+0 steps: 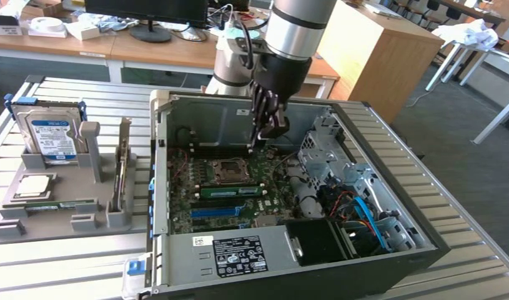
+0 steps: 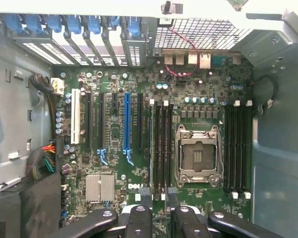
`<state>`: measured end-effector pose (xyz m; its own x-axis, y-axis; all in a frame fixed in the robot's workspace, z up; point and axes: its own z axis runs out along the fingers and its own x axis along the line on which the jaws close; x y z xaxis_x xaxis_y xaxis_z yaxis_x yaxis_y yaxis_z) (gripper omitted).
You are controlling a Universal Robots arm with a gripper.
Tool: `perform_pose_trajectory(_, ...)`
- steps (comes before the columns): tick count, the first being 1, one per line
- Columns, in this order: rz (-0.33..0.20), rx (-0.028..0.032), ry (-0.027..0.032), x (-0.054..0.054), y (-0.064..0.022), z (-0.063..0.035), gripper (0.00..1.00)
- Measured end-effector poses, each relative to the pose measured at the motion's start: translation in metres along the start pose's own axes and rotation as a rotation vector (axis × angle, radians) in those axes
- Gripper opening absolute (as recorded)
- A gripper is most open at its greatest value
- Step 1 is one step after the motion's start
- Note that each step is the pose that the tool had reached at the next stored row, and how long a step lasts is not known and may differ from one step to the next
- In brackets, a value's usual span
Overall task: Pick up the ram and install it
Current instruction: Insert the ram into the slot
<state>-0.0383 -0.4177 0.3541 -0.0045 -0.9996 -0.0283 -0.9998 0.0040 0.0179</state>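
I see the gripper (image 2: 160, 214) hanging open and empty above the motherboard (image 2: 116, 168). The ram (image 1: 229, 190) sits in a slot beside the CPU socket (image 2: 197, 156).

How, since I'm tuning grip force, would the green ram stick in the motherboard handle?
The ram looks thin and flat: probably light, stiff. Its bare circuitry suggests fragility. Standing on edge in the motherboard, it may flex under sideways pushes.
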Motion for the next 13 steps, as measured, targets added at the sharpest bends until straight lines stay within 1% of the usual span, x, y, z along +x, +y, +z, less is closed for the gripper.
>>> perform_pose_trajectory(5, 0.000, 0.0000, 0.0000, -0.0002, 0.0001, -0.0059, 0.25)
perform_pose_trajectory(13, 0.000, 0.0000, 0.0000, -0.0002, 0.0001, -0.0065, 0.25)
